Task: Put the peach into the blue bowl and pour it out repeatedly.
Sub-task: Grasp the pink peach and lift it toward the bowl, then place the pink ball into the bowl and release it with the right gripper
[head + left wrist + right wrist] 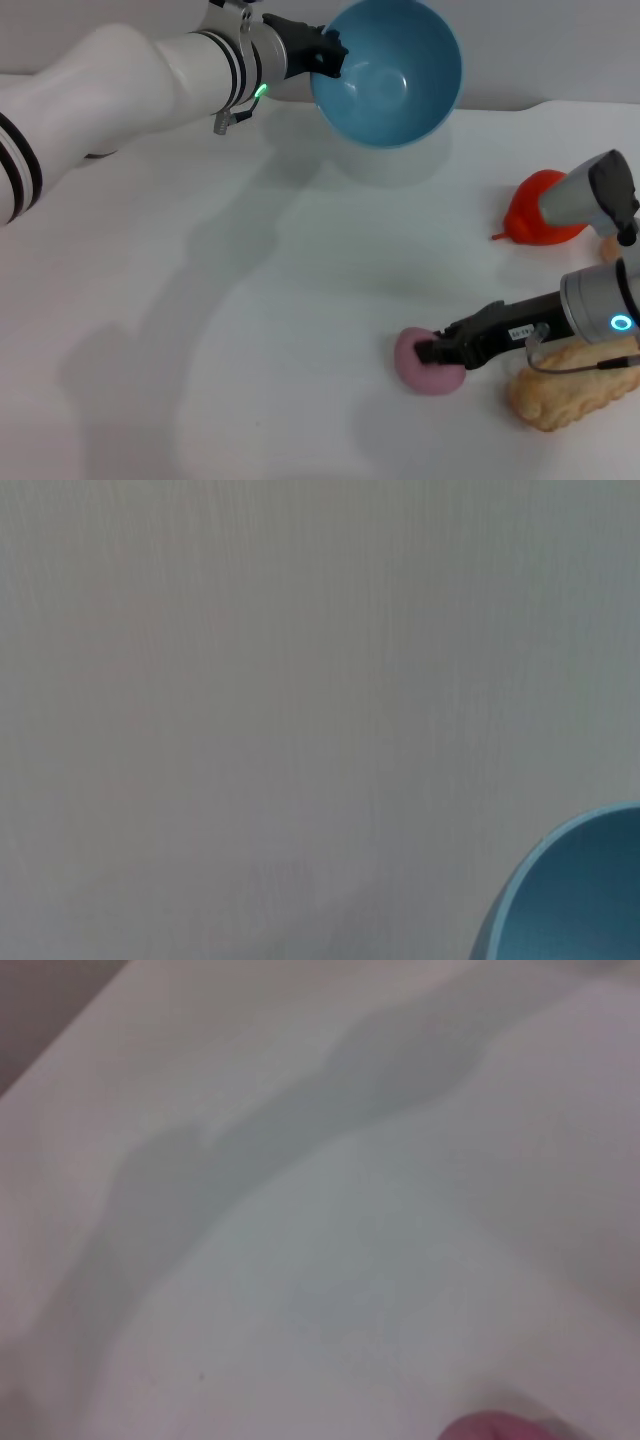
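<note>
The pale-pink peach (418,362) lies on the white table at the front right. My right gripper (436,351) is down on it, its black fingers closing around the peach's right side. A sliver of the peach shows in the right wrist view (490,1427). My left gripper (322,52) is shut on the rim of the light-blue bowl (390,75) and holds it raised and tipped at the back, its empty inside facing forward. An edge of the bowl shows in the left wrist view (575,895).
A red-orange pointed fruit (535,212) lies at the right, partly behind my right arm. A beige bread-like item (570,385) lies at the front right under the right arm. The white table (250,300) stretches bare to the left.
</note>
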`<state>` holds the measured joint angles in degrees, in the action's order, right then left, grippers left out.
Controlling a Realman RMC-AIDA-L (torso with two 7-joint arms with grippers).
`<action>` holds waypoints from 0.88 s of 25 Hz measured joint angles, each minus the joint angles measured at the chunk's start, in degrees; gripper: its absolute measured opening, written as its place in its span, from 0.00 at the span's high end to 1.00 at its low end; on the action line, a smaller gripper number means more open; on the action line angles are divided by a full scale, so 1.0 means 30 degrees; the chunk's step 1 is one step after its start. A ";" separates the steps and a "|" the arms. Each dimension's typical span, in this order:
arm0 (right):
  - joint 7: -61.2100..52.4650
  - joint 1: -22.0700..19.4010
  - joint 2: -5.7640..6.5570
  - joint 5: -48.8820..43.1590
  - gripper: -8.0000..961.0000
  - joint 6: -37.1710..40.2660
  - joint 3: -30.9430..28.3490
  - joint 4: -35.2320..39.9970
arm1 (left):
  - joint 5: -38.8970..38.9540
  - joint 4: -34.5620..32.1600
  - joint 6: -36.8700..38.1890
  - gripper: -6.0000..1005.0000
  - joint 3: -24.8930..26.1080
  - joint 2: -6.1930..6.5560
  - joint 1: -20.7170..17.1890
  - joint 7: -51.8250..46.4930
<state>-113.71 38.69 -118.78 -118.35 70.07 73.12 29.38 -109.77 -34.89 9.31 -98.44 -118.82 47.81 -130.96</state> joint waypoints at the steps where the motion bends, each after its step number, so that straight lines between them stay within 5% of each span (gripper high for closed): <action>1: 0.0010 -0.0177 -0.0016 0.0037 0.73 0.0134 0.0008 0.0451 | 0.0000 0.0000 0.0000 1.00 0.0000 0.0000 0.0000 0.0000; 6: 0.0024 -0.1243 -0.0052 0.0367 0.85 0.0957 -0.0158 0.3226 | 0.0000 -0.0003 0.0508 1.00 0.0005 0.0051 0.0005 0.0000; 16: -0.0011 -0.1698 0.0070 0.0691 0.94 0.2340 -0.2461 0.8389 | -0.0388 -0.0065 0.4466 1.00 0.0266 0.0213 0.0789 -0.0894; 22: -0.0055 -0.1150 0.0141 0.0681 0.94 0.2274 -0.4131 0.9634 | -0.3673 -0.0503 0.6815 1.00 0.0238 0.0219 0.1164 -0.4380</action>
<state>-113.88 35.25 -118.36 -116.30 76.89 60.73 58.28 -120.79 -36.40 29.75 -97.72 -118.17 51.30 -144.10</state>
